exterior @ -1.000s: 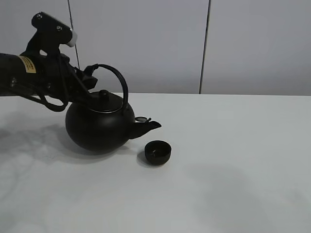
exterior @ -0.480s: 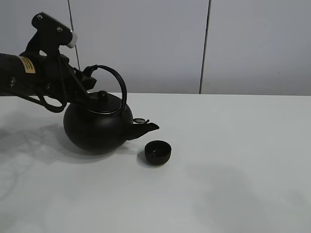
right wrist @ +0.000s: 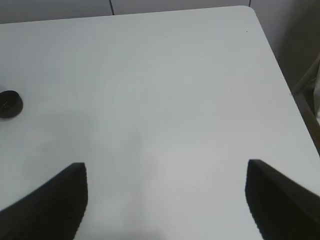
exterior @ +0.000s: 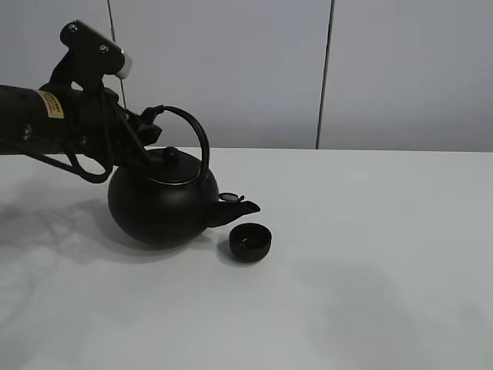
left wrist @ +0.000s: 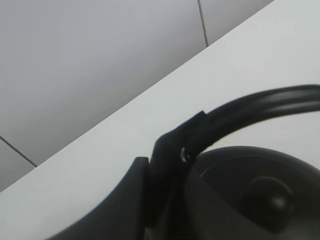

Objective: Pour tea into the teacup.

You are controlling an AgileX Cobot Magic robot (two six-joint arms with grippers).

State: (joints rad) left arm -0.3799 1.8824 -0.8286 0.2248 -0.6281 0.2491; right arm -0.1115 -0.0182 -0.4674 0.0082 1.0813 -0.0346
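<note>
On the white counter, a small matte-black handleless teacup sits just below the spout of a round black kettle with an arched handle, tilted toward it. The left gripper has its jaws pinching the kettle's handle. The right gripper hangs with jaws spread, well apart from the teacup.

kettle close against teacup's left, open table on teacup's right

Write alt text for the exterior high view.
The left gripper holds a round black kettle by its arched handle, spout pointing toward a small black teacup on the white table. Nothing is visibly pouring.
</note>
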